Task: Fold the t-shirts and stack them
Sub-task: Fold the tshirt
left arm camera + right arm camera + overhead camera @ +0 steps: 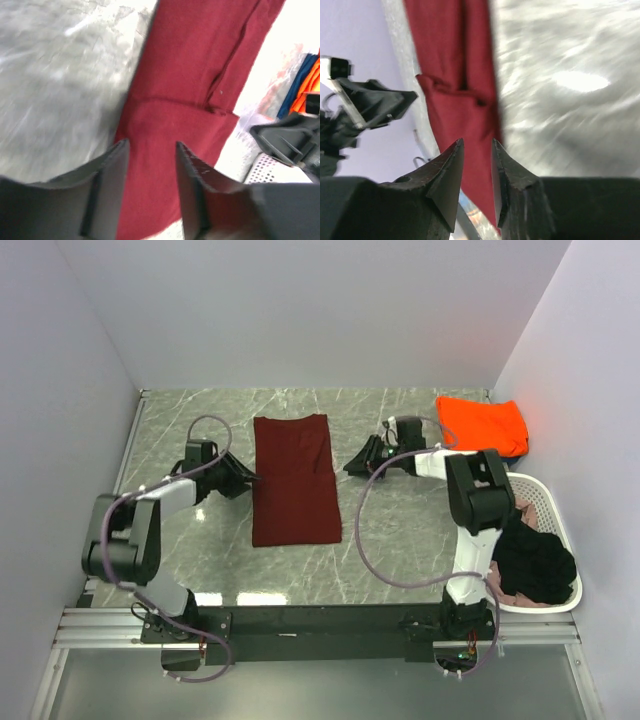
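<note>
A dark maroon t-shirt [295, 480] lies flat in the middle of the table, folded into a long narrow strip; it also shows in the wrist views [200, 75] [450, 50]. My left gripper [254, 480] [151, 145] sits low at the strip's left edge, open, with nothing between its fingers. To the right of the strip and just clear of it, my right gripper [352, 465] [477, 142] is also open and empty. A folded bright orange t-shirt [483, 423] rests at the back right on a dark blue one [300, 75]. A black t-shirt [535, 560] lies heaped in the basket over pale pink cloth [522, 508].
The white perforated basket [548, 502] stands at the right edge of the table, beside the right arm's base. Walls close in the table at the left, the back and the right. Marbled table surface [400, 530] lies between the strip and the basket.
</note>
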### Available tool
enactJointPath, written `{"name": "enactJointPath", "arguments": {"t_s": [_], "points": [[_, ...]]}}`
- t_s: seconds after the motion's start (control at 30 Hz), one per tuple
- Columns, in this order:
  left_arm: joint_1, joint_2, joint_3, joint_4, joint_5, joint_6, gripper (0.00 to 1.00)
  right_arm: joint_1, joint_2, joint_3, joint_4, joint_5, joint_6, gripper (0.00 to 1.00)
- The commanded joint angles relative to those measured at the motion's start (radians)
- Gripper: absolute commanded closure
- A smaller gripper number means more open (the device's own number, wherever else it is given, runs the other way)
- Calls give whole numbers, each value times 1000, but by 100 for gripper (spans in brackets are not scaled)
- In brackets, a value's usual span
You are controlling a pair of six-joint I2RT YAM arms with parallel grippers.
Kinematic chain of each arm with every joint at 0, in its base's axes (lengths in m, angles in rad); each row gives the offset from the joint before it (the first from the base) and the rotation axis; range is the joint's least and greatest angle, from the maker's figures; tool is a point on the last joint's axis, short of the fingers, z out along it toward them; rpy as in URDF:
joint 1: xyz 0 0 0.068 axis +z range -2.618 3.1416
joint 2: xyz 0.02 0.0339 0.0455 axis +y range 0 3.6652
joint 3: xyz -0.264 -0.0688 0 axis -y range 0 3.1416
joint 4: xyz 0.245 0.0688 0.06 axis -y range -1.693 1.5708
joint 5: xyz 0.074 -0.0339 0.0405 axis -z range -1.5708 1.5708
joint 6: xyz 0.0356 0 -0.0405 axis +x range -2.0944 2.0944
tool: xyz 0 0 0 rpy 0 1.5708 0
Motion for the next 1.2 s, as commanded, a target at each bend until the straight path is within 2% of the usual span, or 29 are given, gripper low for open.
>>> {"name": "enactJointPath", "arguments": {"t_s": [0.0, 0.1, 0.13, 0.2, 0.23, 0.27, 0.3, 0.4, 0.57, 0.87, 1.17], "points": [[0, -160, 64, -214, -95, 89, 50, 38, -199, -14, -139, 117, -126, 63], [-13, -271, 76, -379, -186, 118, 41, 83, -314, -63, -277, 222, -194, 58], [-23, -299, 71, -416, -210, 127, 40, 119, -345, -82, -306, 306, -205, 57], [-70, -377, 71, -536, -302, 153, 37, 167, -434, -142, -374, 401, -211, 53], [-99, -403, 76, -574, -343, 157, 35, 219, -461, -160, -395, 496, -209, 52], [-155, -423, 78, -617, -379, 158, 33, 253, -509, -174, -444, 548, -205, 51], [-180, -455, 74, -674, -429, 155, 34, 284, -527, -194, -471, 597, -200, 50], [-242, -483, 35, -739, -447, 132, 36, 388, -572, -234, -538, 731, -148, 50], [-318, -504, -73, -727, -445, 97, 37, 500, -569, -258, -572, 780, -88, 50], [-394, -422, -53, -694, -447, 65, 37, 583, -443, -167, -598, 810, -70, 51], [-421, -414, -47, -685, -464, 54, 37, 635, -331, -90, -685, 943, -50, 54]]}}
